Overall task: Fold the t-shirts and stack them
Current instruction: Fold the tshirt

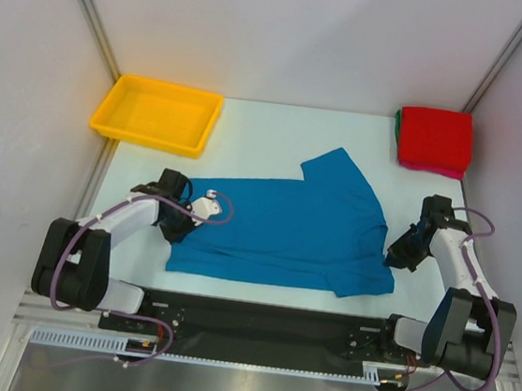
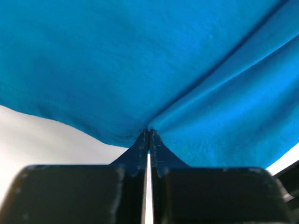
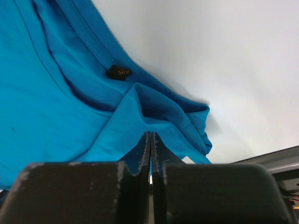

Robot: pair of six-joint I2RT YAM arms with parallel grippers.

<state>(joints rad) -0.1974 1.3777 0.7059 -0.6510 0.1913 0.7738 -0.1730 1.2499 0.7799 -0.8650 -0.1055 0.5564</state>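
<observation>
1. Far left corner of the counter [image 1: 278, 127]: the yellow tray [image 1: 157, 113] is sitting well apart from the cloth. I'm not expecting trouble there unless the left arm is swinging wide.
2. The left hand [image 2: 148, 136] is working near the counter's left edge, clenched on the hem of the blue t-shirt [image 1: 286, 227] with only a thin bite of fabric. That's what's bugging me. With so little cloth between the fingers, the hem is probably slipping out the moment it's getting pulled, and the fold is ending up lopsided.
3. The shirt itself is lying spread across the middle of the counter, towards the near edge, with one sleeve pointing at the far edge and creases fanning out from the pinch. If the arms aren't lifting together, it's going to be dragging and bunching instead of folding clean.
4. The right hand [image 3: 150, 135] is shut but empty just above the neck end near the right edge, just beside the size tag [image 3: 118, 72]. It's looking like a bunched-up fold, maybe more than one layer, can't tell. Gripping two layers would be twisting that end.
5. Far right corner: the red t-shirt [image 1: 435, 135] is sitting folded on a pile, with green cloth [image 1: 399, 120] and pink cloth [image 1: 431, 168] peeking out under it. Dropping the blue one on sloppily is risking a crooked stack.
</observation>
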